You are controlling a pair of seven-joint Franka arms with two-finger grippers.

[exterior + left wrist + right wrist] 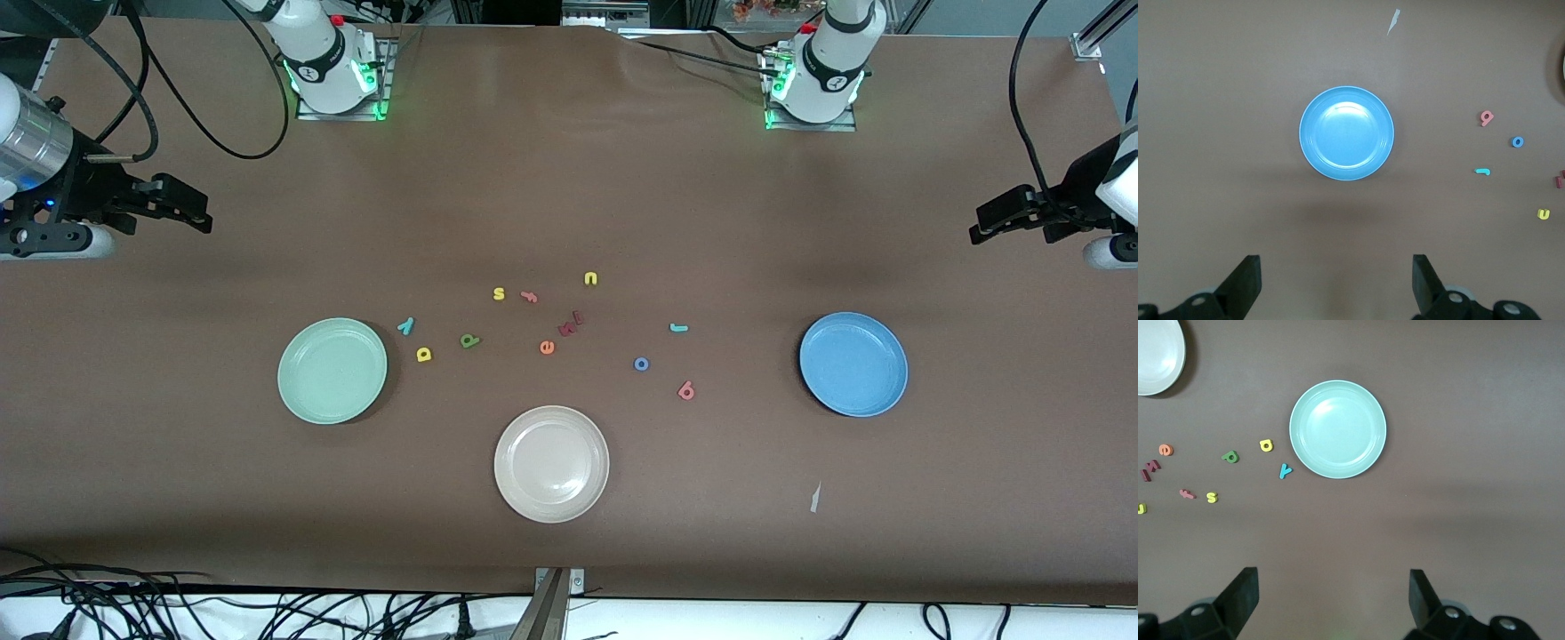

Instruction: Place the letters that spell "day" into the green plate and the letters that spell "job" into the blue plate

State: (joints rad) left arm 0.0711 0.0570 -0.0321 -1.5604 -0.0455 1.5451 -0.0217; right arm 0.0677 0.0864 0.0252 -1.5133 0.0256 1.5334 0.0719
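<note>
Two tools hang open and empty at the frame's side edges: right tool [200, 212], then left tool [982, 227]. Between them on the worktop [569, 178], green plate [332, 370], y [405, 325], d [424, 355], a [469, 340], o [641, 364], j [678, 328], b [685, 389], blue plate [853, 364].

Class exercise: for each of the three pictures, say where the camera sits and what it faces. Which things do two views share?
Front view: high across the table, facing both arm bases; left gripper and right gripper wait open at the table's ends.
Left wrist view: looks down on the blue plate; own fingers show.
Right wrist view: looks down on the green plate; own fingers show.
Shared: both wrist views show the yellow "u".
</note>
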